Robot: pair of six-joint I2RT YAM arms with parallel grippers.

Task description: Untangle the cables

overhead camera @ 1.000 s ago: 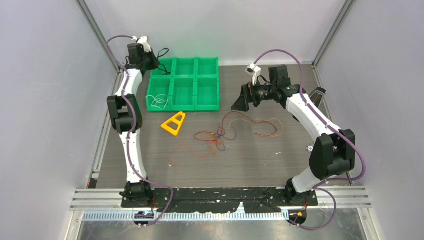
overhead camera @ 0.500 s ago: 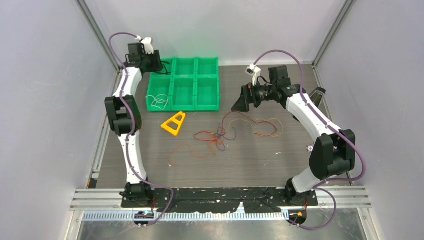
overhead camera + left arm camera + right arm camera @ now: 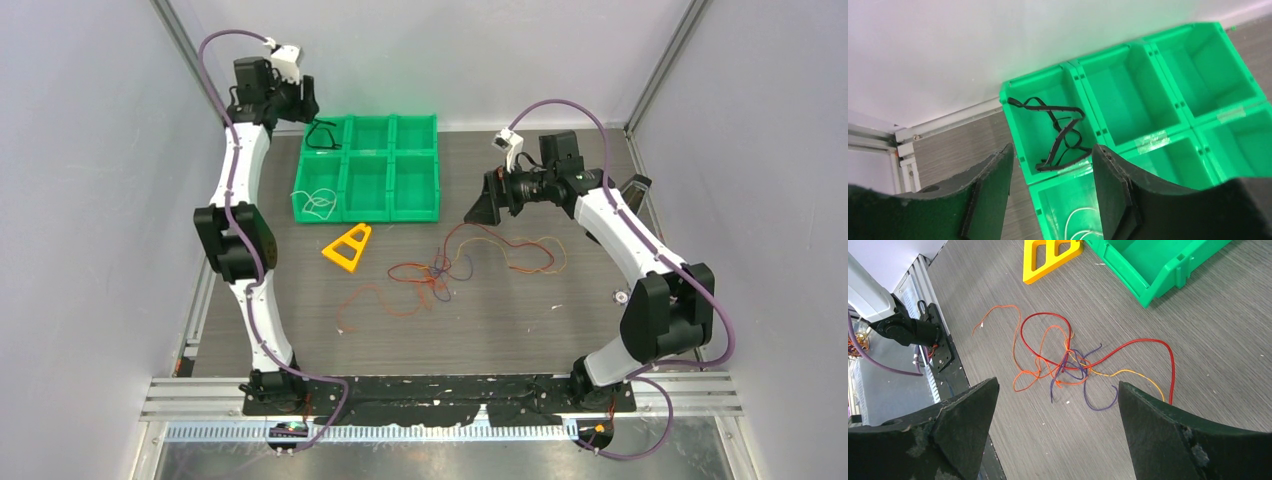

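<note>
A tangle of orange, red, purple and yellow cables (image 3: 440,270) (image 3: 1068,362) lies on the table in front of the green bin (image 3: 390,152). One orange strand (image 3: 372,300) trails off to the left. A black cable (image 3: 322,137) (image 3: 1060,132) lies curled in the bin's back-left compartment. A white cable (image 3: 318,203) (image 3: 1083,225) sits in the front-left compartment. My left gripper (image 3: 298,103) (image 3: 1053,155) hangs open above the bin's back-left corner, with nothing in it. My right gripper (image 3: 488,198) (image 3: 1058,385) stands wide open right of the bin, above and behind the tangle, and holds nothing.
A yellow triangular frame (image 3: 348,246) (image 3: 1050,255) lies just in front of the bin's left half. The bin (image 3: 1073,65) (image 3: 1158,265) has six compartments and stands against the back wall. Metal rails run along the table's left and near edges.
My left gripper has opened and let the black cable drop into the back-left compartment, then drawn up and back to the left. The right arm has barely moved.
</note>
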